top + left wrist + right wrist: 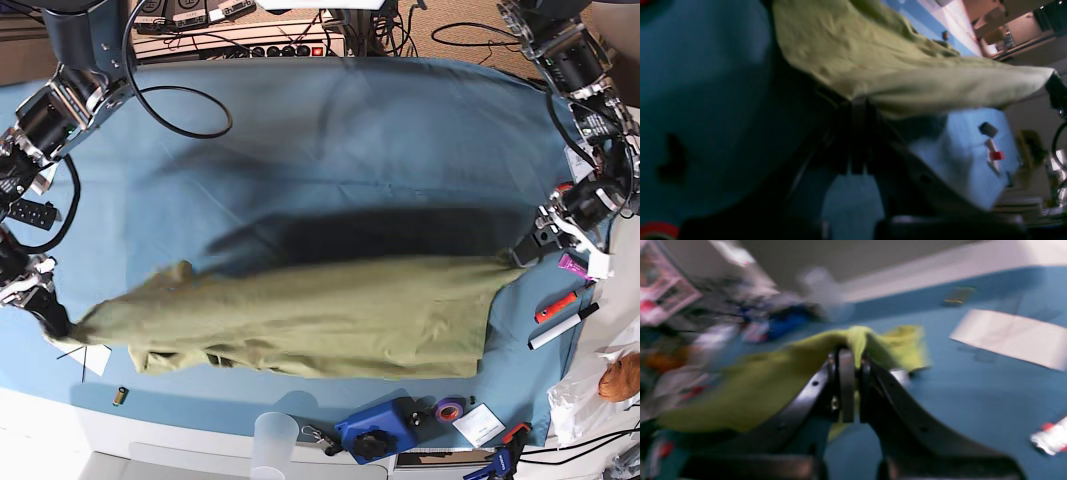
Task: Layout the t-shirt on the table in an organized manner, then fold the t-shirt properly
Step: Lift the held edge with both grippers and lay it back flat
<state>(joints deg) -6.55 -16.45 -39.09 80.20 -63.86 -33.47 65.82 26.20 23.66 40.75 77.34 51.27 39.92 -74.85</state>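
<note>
The olive-green t-shirt (310,315) hangs stretched wide between both grippers, above the front half of the table (330,140), and casts a dark shadow behind it. In the base view my right gripper (52,320) pinches the shirt's left end and my left gripper (520,255) holds its right end. The left wrist view shows the left gripper (858,103) shut on an edge of the t-shirt (890,66), which spreads away above it. In the blurred right wrist view, the right gripper (853,356) is shut on a bunched fold of the t-shirt (756,386).
A red marker (555,307) and a white marker (563,327) lie by the right edge. Along the front edge are a purple tape roll (449,408), a blue tool (375,430), a translucent cup (273,440) and a white paper (95,358). Cables and power strips (250,40) line the back.
</note>
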